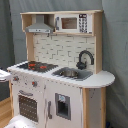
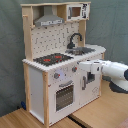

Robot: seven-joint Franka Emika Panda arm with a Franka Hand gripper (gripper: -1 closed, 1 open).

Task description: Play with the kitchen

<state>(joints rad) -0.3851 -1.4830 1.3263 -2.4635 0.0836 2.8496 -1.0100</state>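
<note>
The toy kitchen (image 1: 60, 95) of white panels and light wood stands upright in both exterior views. On its counter lie the black-red hob (image 1: 34, 65), the sink (image 1: 71, 74) and the black tap (image 1: 85, 58); above them are the grey hood (image 1: 40, 25) and the tile-patterned back (image 2: 55, 37). The oven door (image 2: 64, 96) looks shut. In the second exterior view my white arm (image 2: 112, 71) reaches in from the right. My gripper (image 2: 89, 79) hangs close in front of the kitchen's (image 2: 50, 75) front panel, just right of the oven door and below the counter edge.
A toy microwave (image 1: 70, 23) sits on the top shelf beside the hood. Grey curtains hang behind the kitchen. A wooden table top (image 2: 30, 119) lies under it. A white part of the arm (image 1: 3, 75) shows at the first exterior view's left edge.
</note>
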